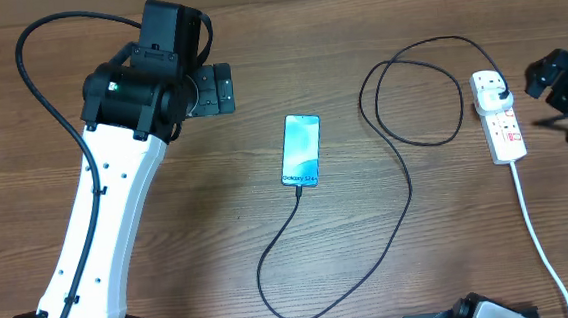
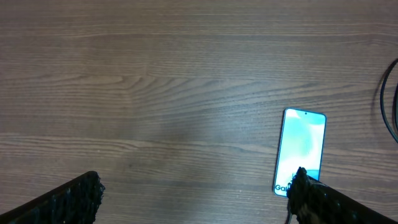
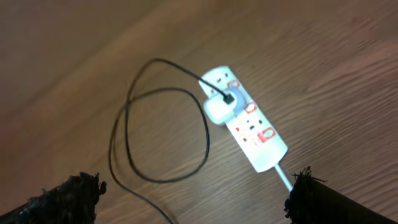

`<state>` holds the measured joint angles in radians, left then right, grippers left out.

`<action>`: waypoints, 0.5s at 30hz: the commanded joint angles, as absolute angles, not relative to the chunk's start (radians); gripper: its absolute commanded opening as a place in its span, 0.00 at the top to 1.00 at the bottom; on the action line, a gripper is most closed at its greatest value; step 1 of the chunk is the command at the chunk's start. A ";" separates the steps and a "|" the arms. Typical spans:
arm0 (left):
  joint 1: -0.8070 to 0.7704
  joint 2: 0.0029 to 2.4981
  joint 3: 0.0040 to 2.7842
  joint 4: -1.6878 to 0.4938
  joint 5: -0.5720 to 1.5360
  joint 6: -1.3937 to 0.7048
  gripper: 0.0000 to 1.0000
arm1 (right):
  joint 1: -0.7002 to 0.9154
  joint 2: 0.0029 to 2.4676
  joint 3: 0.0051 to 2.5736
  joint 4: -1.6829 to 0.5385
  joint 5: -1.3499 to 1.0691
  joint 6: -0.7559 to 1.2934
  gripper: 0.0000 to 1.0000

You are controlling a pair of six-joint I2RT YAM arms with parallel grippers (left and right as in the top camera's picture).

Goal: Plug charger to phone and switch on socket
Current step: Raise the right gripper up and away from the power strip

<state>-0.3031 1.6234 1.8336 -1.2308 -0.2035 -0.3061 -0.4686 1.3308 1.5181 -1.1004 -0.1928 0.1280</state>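
Observation:
The phone (image 1: 301, 150) lies flat mid-table with its cyan screen lit; it also shows in the left wrist view (image 2: 301, 146). The thin black charger cable (image 1: 403, 186) runs from the phone's near end, loops across the table and ends at a plug (image 1: 496, 90) seated in the white socket strip (image 1: 503, 126). The right wrist view shows the strip (image 3: 252, 127), a white adapter (image 3: 217, 111) and the cable loop (image 3: 163, 134). My left gripper (image 1: 222, 88) (image 2: 196, 194) is open and empty, left of the phone. My right gripper (image 1: 551, 75) (image 3: 194, 196) is open and empty, above and right of the strip.
The strip's white cord (image 1: 540, 241) runs towards the front right edge of the wooden table (image 1: 441, 258). The left arm's white link (image 1: 108, 221) crosses the left side.

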 commanded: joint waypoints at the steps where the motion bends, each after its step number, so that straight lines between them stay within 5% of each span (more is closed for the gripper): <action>1: -0.301 1.615 1.854 -1.230 -0.220 -0.288 0.00 | -0.462 1.285 1.540 -1.094 -0.165 0.142 0.00; 15: -0.301 1.615 1.854 -1.230 -0.220 -0.288 0.00 | -0.462 1.286 1.539 -1.110 -0.165 0.142 0.00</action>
<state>-0.3031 1.6234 1.8336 -1.2308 -0.2035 -0.3061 -0.4686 1.2877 1.5185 -1.1122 -0.1749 0.1371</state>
